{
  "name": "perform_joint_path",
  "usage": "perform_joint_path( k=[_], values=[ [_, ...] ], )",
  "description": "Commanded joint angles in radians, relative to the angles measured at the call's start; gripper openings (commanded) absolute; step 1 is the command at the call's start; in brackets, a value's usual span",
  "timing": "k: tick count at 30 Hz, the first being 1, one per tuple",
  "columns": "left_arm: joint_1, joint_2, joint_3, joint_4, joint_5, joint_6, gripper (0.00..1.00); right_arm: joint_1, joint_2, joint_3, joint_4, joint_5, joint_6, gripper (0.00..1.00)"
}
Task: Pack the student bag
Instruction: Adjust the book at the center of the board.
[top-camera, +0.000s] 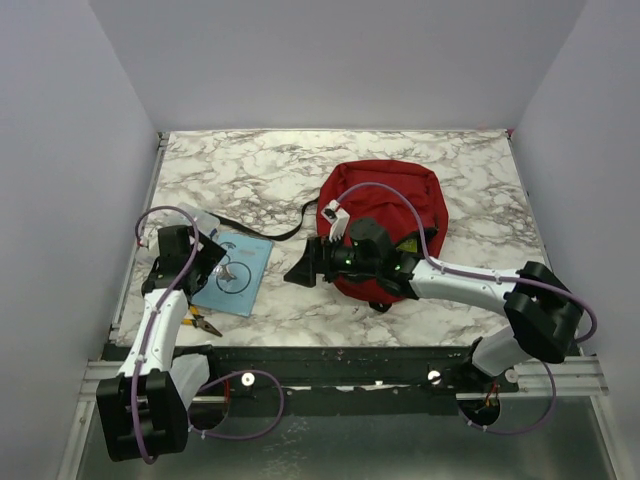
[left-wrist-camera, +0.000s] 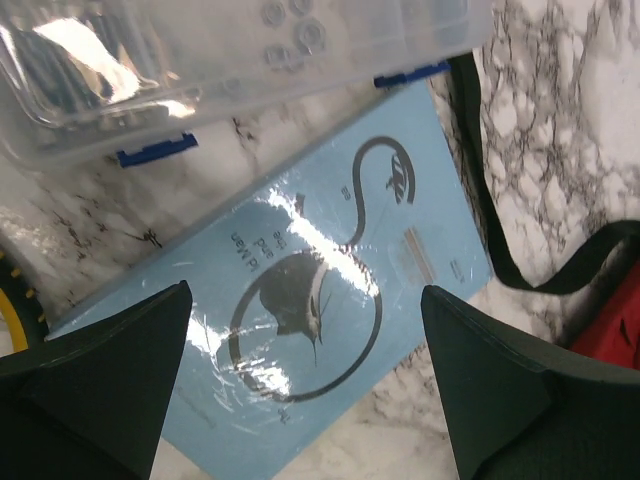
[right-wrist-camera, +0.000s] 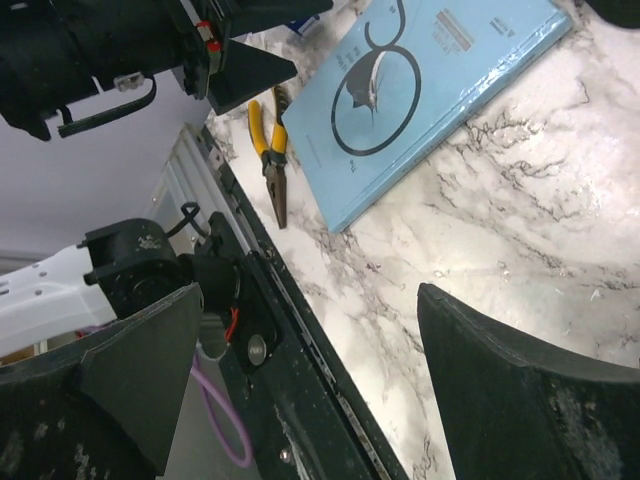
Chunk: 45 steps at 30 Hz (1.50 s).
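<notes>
1. Rail (top-camera: 330, 362): dark bar along the table's near edge, with both arm bases on it. It closes off the near side.
2. Pliers (right-wrist-camera: 272, 160): yellow handles, lying flat between rail and book, just beside the book's near edge. Little room for a finger there.
3. Book (left-wrist-camera: 300, 300): pale blue with a fish emblem, flat on the marble at the left and turned askew. Probably waiting to be packed. Lying flat, it offers only thin edges to grip.
4. Left gripper (left-wrist-camera: 306, 288): released and empty, jaws spread wide over the book's cover with one finger toward each long side. It looks lined up for a pick. It is not touching the cover.
5. Box (left-wrist-camera: 200, 60): clear plastic with blue latches, just beyond the book's far edge, close enough to crowd that side.
6. Right gripper (right-wrist-camera: 310, 290): released and empty, over bare marble between book and bag, pointing left toward the book.
7. Table (top-camera: 250, 170): the open strip between book and bag is the free lane for a carry.
8. Bag (top-camera: 390, 195): dark red, lying flat right of centre, its near side under the right arm. Whether its opening is unzipped cannot be told.
9. Strap (top-camera: 265, 232): black, trailing left from the bag past the book's far corner. It could snag.
</notes>
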Motion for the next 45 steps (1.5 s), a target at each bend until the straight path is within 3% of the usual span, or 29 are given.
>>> perform_joint_path(
  k=[1, 4, 8, 13, 19, 32, 34, 40, 45],
  values=[
    [0.050, -0.020, -0.078, 0.202, -0.141, -0.146, 0.98, 0.003, 0.016, 0.000, 0.105, -0.001, 0.011, 0.91],
    [0.056, -0.009, -0.139, 0.343, -0.185, -0.196, 0.98, 0.004, 0.005, -0.027, 0.110, 0.003, 0.001, 0.91],
    [0.069, 0.078, -0.122, 0.354, -0.171, -0.235, 0.98, 0.003, -0.020, -0.070, 0.127, 0.002, 0.003, 0.91],
    [0.068, 0.178, -0.095, 0.352, -0.067, -0.247, 0.99, 0.004, -0.024, -0.093, 0.147, 0.022, -0.004, 0.92],
    [0.061, 0.303, -0.051, 0.282, 0.157, -0.295, 0.96, 0.003, 0.033, -0.080, 0.168, 0.024, -0.001, 0.92],
    [-0.100, 0.066, -0.226, 0.222, 0.318, -0.380, 0.95, 0.004, 0.189, -0.074, 0.171, -0.020, 0.080, 0.90],
    [-0.164, 0.036, -0.252, 0.229, 0.334, -0.400, 0.95, 0.003, 0.192, -0.078, 0.156, -0.015, 0.076, 0.91],
    [-0.221, 0.070, -0.285, 0.294, 0.448, -0.416, 0.97, 0.003, 0.145, -0.107, 0.084, 0.032, 0.068, 0.90],
    [-0.341, 0.081, -0.289, 0.337, 0.487, -0.484, 0.97, 0.003, 0.092, -0.154, 0.061, 0.091, 0.104, 0.90]
  ],
)
